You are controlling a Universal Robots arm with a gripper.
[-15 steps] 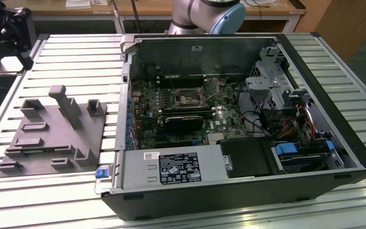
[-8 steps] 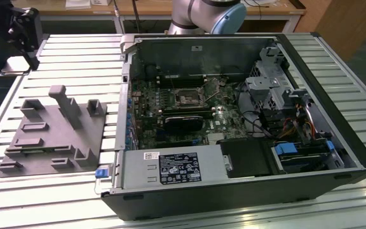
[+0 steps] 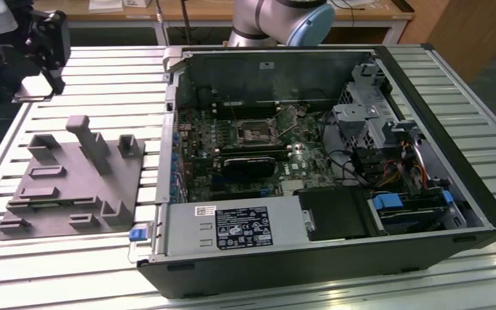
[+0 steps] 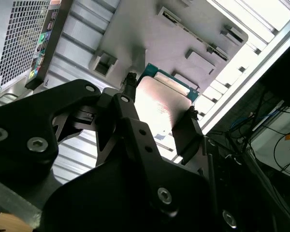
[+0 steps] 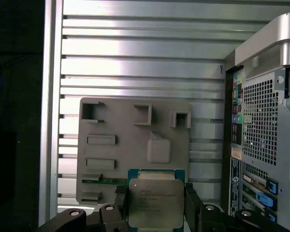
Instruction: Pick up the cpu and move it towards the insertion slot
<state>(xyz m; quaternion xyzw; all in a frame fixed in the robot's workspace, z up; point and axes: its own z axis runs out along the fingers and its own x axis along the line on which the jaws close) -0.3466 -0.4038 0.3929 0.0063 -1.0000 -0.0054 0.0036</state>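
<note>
**Hard light, glare on bare metal**

In the exterior view the slatted table [image 3: 101,84] throws back white bands, brightest along its near edge, while the open computer case [image 3: 454,161] is dim inside. In the second wrist view glare washes out the cpu [image 4: 159,108] face, the gripper [image 4: 160,96] is a near-black mass, and the table's edge burns white. In the first wrist view the grey moulded block [image 5: 130,145] is evenly lit, its recesses shadowed.

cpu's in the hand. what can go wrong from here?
1. The hand grips the cpu only by two opposite edges; it may slip or tilt in transit.
2. The insertion slot lies past the case wall, near a black card; the hand might clip either.
</note>
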